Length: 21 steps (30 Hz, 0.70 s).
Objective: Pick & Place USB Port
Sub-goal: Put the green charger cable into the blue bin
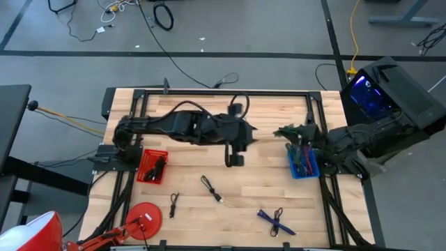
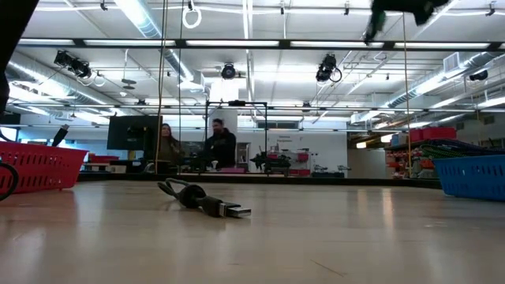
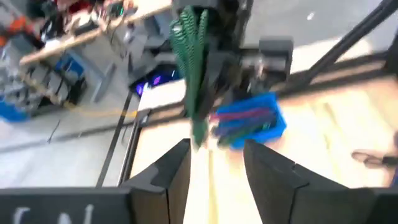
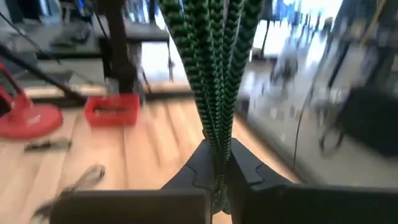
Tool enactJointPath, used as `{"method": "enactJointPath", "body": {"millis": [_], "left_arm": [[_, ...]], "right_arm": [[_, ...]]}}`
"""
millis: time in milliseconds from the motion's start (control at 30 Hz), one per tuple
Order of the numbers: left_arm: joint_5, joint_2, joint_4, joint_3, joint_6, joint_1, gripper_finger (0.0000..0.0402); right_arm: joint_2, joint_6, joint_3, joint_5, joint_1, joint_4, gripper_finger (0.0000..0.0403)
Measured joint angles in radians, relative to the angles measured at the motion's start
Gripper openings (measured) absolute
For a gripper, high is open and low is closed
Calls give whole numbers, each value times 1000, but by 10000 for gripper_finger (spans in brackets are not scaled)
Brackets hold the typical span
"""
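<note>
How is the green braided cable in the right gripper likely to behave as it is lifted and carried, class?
Probably floppy: the green braided cable hangs in loose loops from the right gripper. Likely light, since one pinch holds the bundle. Its trailing strands may swing or snag on the blue basket.

I can't read a single word, number or brand in any of my four views. In the left wrist view, pale marks sit on the dark housing (image 3: 56, 208) behind my own fingers, but they are cut off and I can't make them out as letters. The screens and signs in the room beyond the table (image 2: 316, 244), seen from the low camera, are too small for me to read.
</note>
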Motion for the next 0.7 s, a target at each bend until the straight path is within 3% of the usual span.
{"method": "enactJointPath", "body": {"millis": [367, 567, 700], "left_arm": [[-184, -36, -369, 0, -156, 5, 138], [-191, -36, -413, 0, -174, 10, 133], [-190, -36, -416, 0, -174, 10, 133]], "right_arm": [[-100, 688, 0, 7, 88, -666, 10], [-98, 889, 0, -135, 107, -768, 10], [-98, 1066, 0, -217, 118, -938, 10]]}}
